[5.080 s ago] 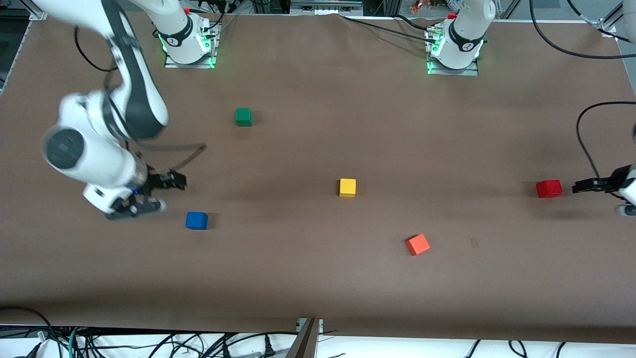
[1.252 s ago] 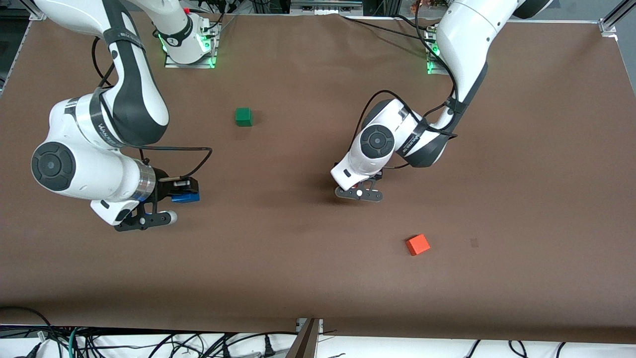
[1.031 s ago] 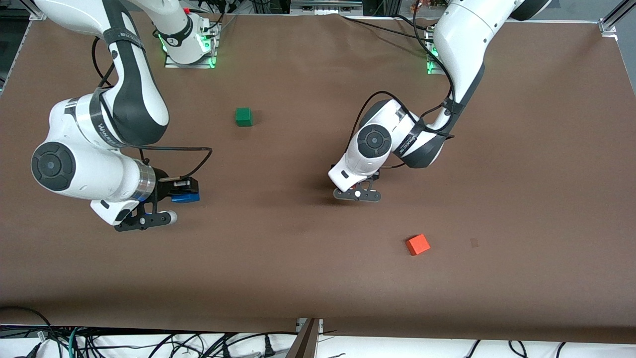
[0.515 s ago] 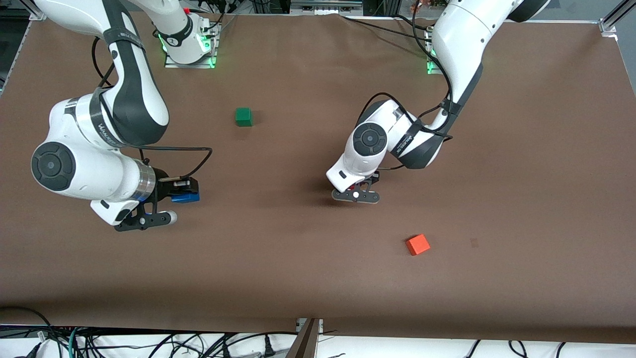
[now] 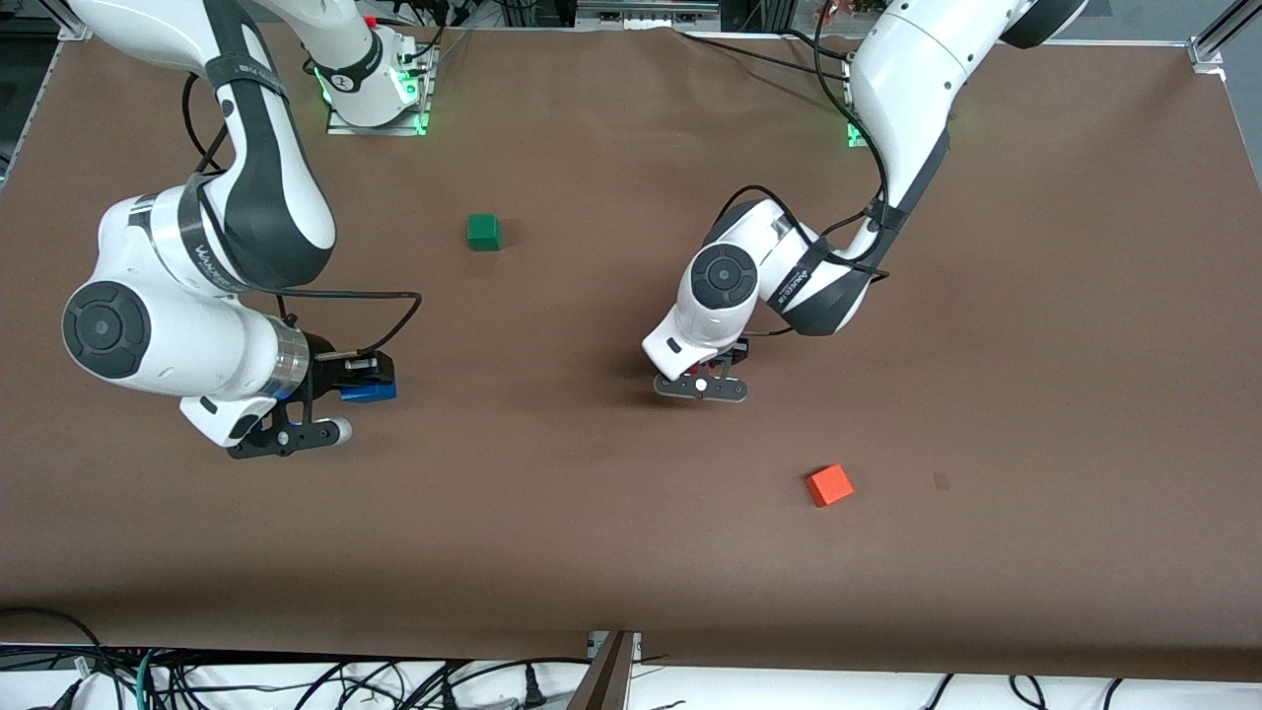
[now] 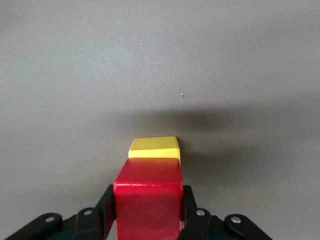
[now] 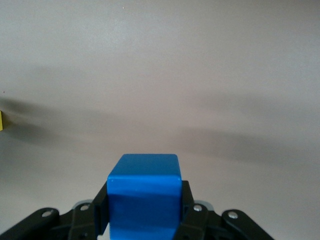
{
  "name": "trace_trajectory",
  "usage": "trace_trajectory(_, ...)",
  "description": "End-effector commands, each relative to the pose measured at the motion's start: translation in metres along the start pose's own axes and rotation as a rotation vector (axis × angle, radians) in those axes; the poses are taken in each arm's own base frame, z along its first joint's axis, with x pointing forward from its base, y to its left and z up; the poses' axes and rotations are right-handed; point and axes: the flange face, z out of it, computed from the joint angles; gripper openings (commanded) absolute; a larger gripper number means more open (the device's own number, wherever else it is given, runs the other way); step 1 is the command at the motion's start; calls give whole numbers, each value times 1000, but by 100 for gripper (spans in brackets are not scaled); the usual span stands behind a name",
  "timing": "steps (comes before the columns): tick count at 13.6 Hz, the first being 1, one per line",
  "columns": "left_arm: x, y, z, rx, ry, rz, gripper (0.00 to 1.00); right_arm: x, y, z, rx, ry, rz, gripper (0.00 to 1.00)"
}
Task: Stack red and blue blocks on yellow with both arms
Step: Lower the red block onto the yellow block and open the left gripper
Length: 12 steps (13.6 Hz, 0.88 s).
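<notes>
Left jaws: clamped on the red block (image 6: 148, 192), one finger on each side face, so the top and bottom stay free for stacking.
Right jaws: same deal, squeezed onto the blue block (image 7: 144, 186) by its two sides.
Left gripper (image 5: 712, 371): hanging over the middle of the tabletop (image 5: 1035, 296), right above the yellow block (image 6: 154, 148). Pretty sure it's lining up for the drop.
Yellow: can't see it from the front since the left arm's wrist covers it, but the left wrist view shows it sitting on the tabletop just under and slightly ahead of red. Whether red is touching it yet, I can't tell.
Alignment: not quite square over yellow imo, red's edge looks a bit offset, so I'd nudge before letting go or it could tip off.
Right gripper (image 5: 363, 380): toward the right arm's end of the tabletop, carrying blue in the air well apart from the stack spot. Looks like it's waiting its turn, which makes sense since blue goes on after red.
Extras: green cube (image 5: 482, 231) sits nearer the bases, orange-red cube (image 5: 829, 484) nearer the front camera than the stack spot. Both well apart from everything, neither is part of the job.
Progress: both blocks picked, nothing stacked for sure yet.
</notes>
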Motion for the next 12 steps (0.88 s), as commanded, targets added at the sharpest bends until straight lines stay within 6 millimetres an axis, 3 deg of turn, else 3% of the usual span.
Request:
trace_trajectory(1, 11, -1, -16, 18, 41, -12, 100, 1, -6, -7, 2, 11, 23, 36)
trace_trajectory(5, 47, -32, -102, 23, 57, -84, 100, 0, -26, -12, 4, 24, 80, 36)
trace_trajectory(7, 62, -69, -146, 27, 64, -140, 100, 1, -48, -14, 3, 32, 104, 36)
trace_trajectory(9, 71, -111, -195, 5, 117, -201, 100, -2, -90, -15, 5, 45, 168, 36)
trace_trajectory(11, 73, -161, -244, -1, 163, -238, 100, -8, -151, -6, -2, 63, 231, 36)
trace_trajectory(12, 71, -188, -258, 15, 149, -202, 100, -10, -177, -1, 0, 73, 271, 36)
